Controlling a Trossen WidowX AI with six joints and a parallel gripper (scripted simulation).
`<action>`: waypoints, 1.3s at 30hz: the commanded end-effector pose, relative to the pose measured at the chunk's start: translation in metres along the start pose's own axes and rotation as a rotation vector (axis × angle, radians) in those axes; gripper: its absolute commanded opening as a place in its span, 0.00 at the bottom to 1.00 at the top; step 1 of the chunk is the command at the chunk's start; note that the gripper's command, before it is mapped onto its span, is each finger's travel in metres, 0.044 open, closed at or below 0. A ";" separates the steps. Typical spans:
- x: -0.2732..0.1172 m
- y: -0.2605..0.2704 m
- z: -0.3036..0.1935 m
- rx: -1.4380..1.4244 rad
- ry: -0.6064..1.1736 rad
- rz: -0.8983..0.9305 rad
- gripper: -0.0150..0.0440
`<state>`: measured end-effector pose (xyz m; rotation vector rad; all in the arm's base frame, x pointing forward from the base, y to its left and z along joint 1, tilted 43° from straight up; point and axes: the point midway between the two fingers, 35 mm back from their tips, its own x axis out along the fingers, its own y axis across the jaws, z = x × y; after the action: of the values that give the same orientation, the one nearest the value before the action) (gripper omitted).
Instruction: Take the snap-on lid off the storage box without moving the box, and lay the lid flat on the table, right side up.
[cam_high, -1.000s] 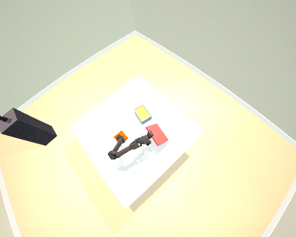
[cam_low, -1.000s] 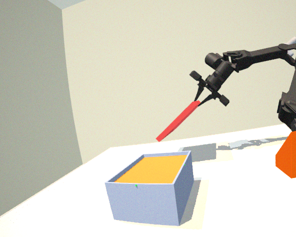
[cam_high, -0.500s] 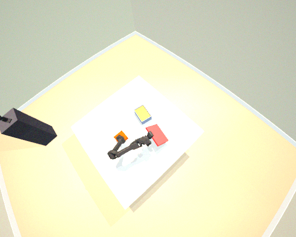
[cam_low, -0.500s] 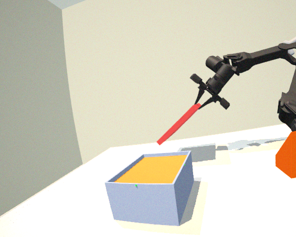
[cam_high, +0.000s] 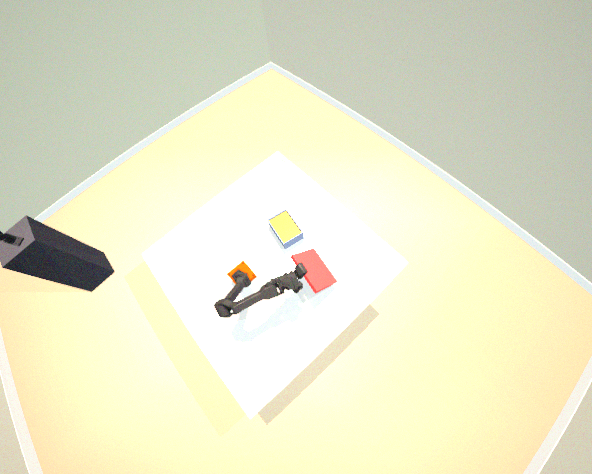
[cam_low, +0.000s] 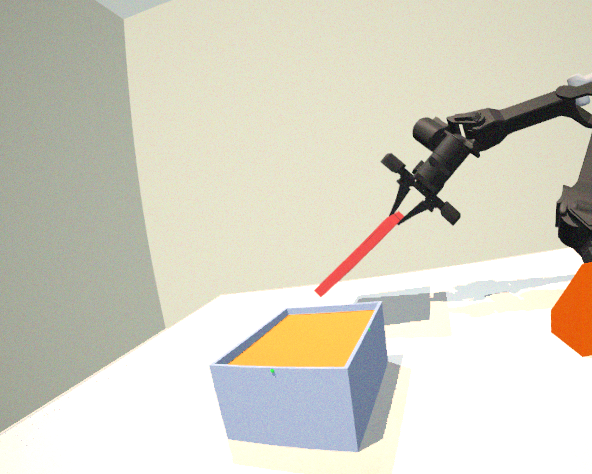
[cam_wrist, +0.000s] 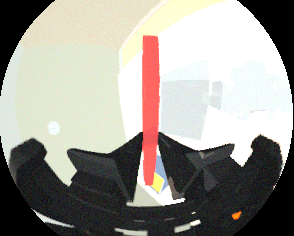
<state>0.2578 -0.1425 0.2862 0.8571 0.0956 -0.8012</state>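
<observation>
The red lid (cam_high: 316, 271) (cam_low: 357, 256) (cam_wrist: 151, 85) is in the air, off the box and to one side of it. In the exterior view it is seen edge-on and steeply tilted, with its far edge lower than the held edge. My gripper (cam_low: 395, 219) (cam_wrist: 150, 136) is shut on the lid at its upper edge. The storage box (cam_high: 293, 241) (cam_low: 287, 410) is blue and stands open on the table (cam_high: 210, 240), with a yellow-orange surface (cam_high: 285, 227) (cam_low: 307, 337) inside its rim. The lid's underside cannot be made out.
An orange block (cam_high: 243, 266) (cam_low: 575, 315) is at the arm's base. The shadow of the lid (cam_low: 407, 306) (cam_wrist: 185, 107) falls on the table behind the box. A large dark box-shaped object (cam_high: 60, 255) is at the far left in the top view.
</observation>
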 end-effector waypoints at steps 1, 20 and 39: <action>0.002 -0.001 -0.001 -0.003 0.005 0.012 0.25; 0.012 -0.012 -0.001 -0.003 0.004 0.012 0.25; 0.021 -0.023 -0.001 -0.004 0.003 0.013 0.25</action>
<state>0.2562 -0.1634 0.2640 0.8555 0.0935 -0.8011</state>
